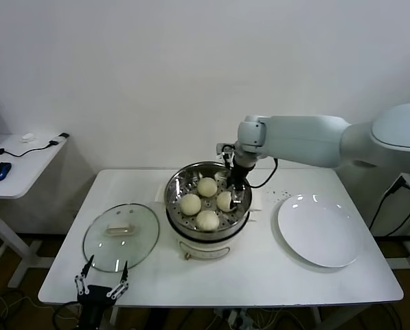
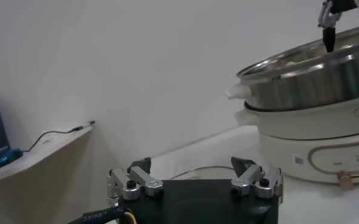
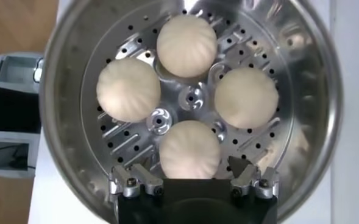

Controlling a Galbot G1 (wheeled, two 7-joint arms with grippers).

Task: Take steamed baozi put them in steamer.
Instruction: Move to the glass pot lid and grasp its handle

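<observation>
Several cream-white baozi [image 1: 207,186] lie on the perforated tray inside the shiny steel steamer [image 1: 174,189], which stands on its cream base at the middle of the table. My right gripper [image 1: 233,189] hangs over the steamer's right side. Its jaws are open on either side of the nearest baozi [image 3: 189,149], which rests on the tray with the other baozi [image 3: 128,89] around the centre. The pot wall [image 3: 313,91] rings them. My left gripper [image 1: 106,268] is held above the table's front left, open and empty.
A round glass lid [image 1: 121,236] lies flat left of the steamer. A white plate [image 1: 320,230], bare, sits on the right. A side table [image 1: 19,161] with a blue mouse stands far left. The left wrist view shows the steamer [image 2: 313,79] from the side.
</observation>
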